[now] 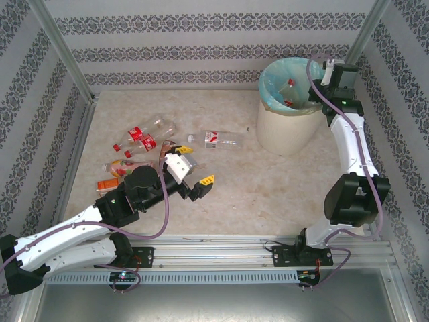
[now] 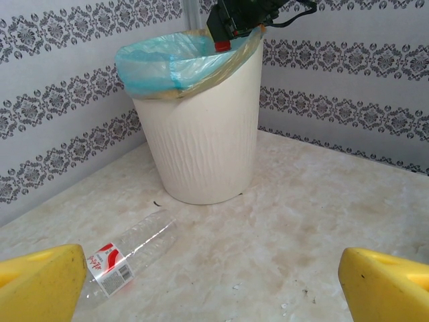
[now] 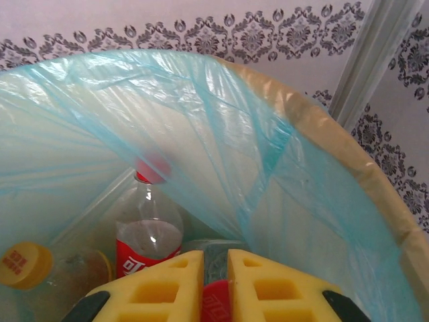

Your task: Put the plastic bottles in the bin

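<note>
From above, the bin (image 1: 276, 137) stands at the far right of the bench (image 1: 268, 194), with its turquoise liner (image 1: 268, 94) folded over the rim. A red cap and a red label show inside it. The right gripper (image 1: 314, 99) hangs over the bin's right rim, and the state of its jaws cannot be told from this height. Most of the plastic bottles (image 1: 144, 137) lie in a loose heap at the left of the bench, with red and orange labels. A lone bottle (image 1: 216, 139) lies apart, between the heap and the bin. The left gripper (image 1: 194, 166) hovers just beside the heap, its jaws spread wide with nothing between them.

The left wrist view sees the bin (image 2: 201, 141) side-on, showing its ribbed cream wall but hiding its contents. The lone bottle (image 2: 127, 251) lies on its side near the bin's foot without touching it, its red-and-white label readable as a label. The yellow fingertips (image 2: 40, 285) sit far apart in the lower corners. The right gripper (image 2: 234, 20) is a dark shape at the rim, with a small red piece (image 2: 222, 45) at its lower end.

The right wrist view looks down into the bin. A red-capped bottle (image 3: 149, 231) with a red label leans against the liner (image 3: 221, 134), and a yellow-capped bottle (image 3: 30, 265) lies to its left. The yellow fingers (image 3: 161, 288) are pressed almost together. A red, white-printed scrap (image 3: 216, 303) shows in the slit, and I cannot tell whether it is pinched or lies below.
</note>
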`<act>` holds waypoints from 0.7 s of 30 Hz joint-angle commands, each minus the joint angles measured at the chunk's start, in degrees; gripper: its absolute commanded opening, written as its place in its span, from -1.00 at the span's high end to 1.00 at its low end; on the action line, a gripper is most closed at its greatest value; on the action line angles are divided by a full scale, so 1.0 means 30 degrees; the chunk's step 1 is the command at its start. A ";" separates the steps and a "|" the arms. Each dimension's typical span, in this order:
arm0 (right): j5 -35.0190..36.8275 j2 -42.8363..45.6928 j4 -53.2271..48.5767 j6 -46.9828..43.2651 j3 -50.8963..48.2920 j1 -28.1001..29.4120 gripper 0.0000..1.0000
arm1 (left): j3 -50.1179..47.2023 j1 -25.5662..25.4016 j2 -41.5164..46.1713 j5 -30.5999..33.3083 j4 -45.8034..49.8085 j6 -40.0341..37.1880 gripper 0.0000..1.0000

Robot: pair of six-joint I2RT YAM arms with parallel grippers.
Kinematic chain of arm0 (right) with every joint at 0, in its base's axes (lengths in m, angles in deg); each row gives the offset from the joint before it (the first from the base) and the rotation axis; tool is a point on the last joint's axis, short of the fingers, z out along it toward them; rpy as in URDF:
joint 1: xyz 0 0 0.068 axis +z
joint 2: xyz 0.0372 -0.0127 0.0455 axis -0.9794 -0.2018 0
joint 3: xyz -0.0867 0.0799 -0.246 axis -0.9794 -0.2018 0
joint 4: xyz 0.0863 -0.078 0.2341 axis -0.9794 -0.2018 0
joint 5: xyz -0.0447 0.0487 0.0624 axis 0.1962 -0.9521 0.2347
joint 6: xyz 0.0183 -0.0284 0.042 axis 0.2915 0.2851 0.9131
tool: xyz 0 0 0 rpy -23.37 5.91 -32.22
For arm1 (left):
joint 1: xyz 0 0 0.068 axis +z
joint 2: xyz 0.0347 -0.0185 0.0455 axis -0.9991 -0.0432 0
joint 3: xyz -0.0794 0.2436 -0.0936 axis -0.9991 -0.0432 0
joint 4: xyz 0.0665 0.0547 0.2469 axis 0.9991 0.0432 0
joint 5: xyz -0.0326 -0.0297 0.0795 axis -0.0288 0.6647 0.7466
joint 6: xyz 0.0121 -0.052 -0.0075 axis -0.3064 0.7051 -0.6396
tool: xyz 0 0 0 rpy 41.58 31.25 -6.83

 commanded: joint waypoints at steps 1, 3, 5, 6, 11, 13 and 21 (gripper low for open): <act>0.0169 -0.0855 -0.3017 0.0350 -0.1147 -0.0259 0.60 | -0.0124 -0.0138 0.0364 0.0258 -0.0066 -0.0182 -0.94; -0.0026 -0.0712 -0.3068 0.0404 -0.0998 -0.0262 0.59 | -0.0154 -0.0124 0.0447 0.0275 -0.0030 -0.0197 -0.94; -0.0327 -0.0518 -0.3185 0.0559 -0.0572 -0.0278 0.57 | -0.0085 -0.0137 0.0478 0.0276 -0.0028 -0.0238 -0.94; -0.0548 -0.0375 -0.3232 0.0694 -0.0237 -0.0276 0.54 | -0.0042 -0.0139 0.0463 0.0276 -0.0033 -0.0293 -0.94; -0.1319 0.0665 -0.3510 0.1506 0.1895 -0.0086 0.12 | 0.0260 -0.0139 0.0430 0.0707 0.0056 -0.0314 -0.94; -0.1396 0.1265 -0.3489 0.1639 0.2403 0.0081 0.03 | 0.0360 -0.0139 0.0443 0.1636 0.0176 -0.0160 -0.93; -0.0220 0.5244 -0.2763 0.1586 0.1520 0.2054 -0.28 | 0.2639 0.0074 -0.0487 0.8611 0.4335 0.1320 -0.93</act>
